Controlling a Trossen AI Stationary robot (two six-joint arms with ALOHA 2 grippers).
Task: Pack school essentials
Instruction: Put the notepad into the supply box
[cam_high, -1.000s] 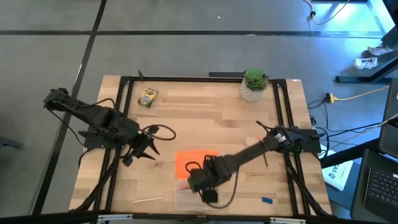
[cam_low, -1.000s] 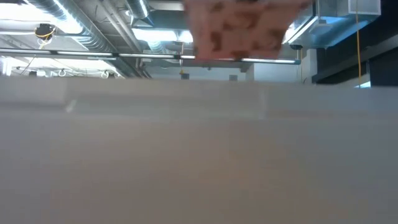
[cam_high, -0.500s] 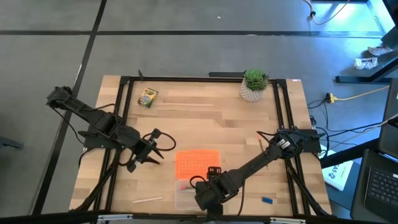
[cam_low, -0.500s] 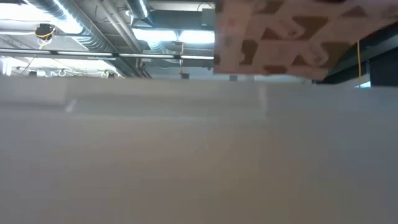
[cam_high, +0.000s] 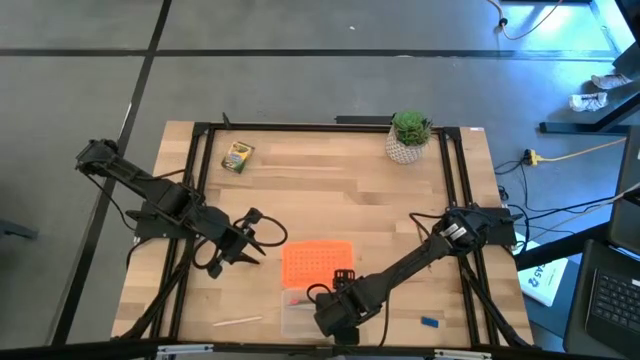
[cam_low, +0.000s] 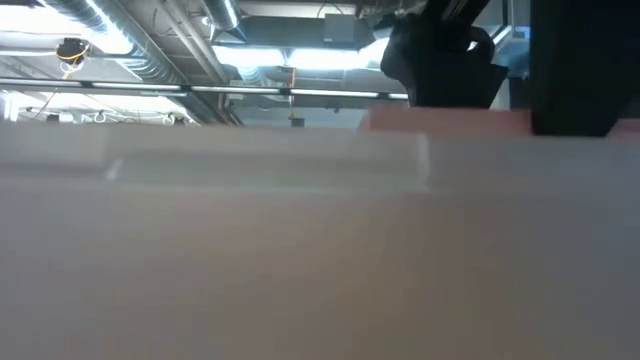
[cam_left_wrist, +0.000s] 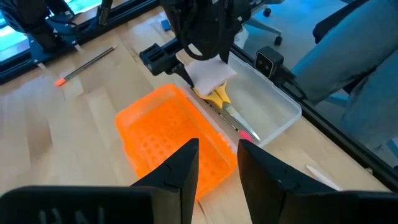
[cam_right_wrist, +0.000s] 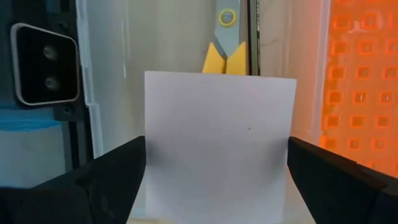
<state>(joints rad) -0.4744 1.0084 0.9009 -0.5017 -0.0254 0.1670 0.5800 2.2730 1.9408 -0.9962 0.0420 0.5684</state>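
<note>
The pale pink square pad is in my right gripper, which is shut on it low over the clear case near the table's near edge. Yellow-handled scissors lie in the case under the pad. My left gripper is open and hovers just left of the orange lid, touching nothing. The crayon box lies flat far left. The tiny blue piece and a thin pencil lie near the near edge. My right gripper pinches the pad between its two fingers, one finger on each of two opposite edges. It comes from above, pointing down into the case. The pad lies level, and I cannot tell whether it rests on the scissors beneath.
The potted plant stands at the far right. The orange lid lies flat beside the case's far side. A pencil with an orange tip lies to the right of the case. The case's near wall fills the low view.
My right gripper has moved from over the orange lid toward the near edge and come down over the case. The pad has gone from high and tilted to level and low at the case's rim. My left gripper has shifted right, toward the lid.
</note>
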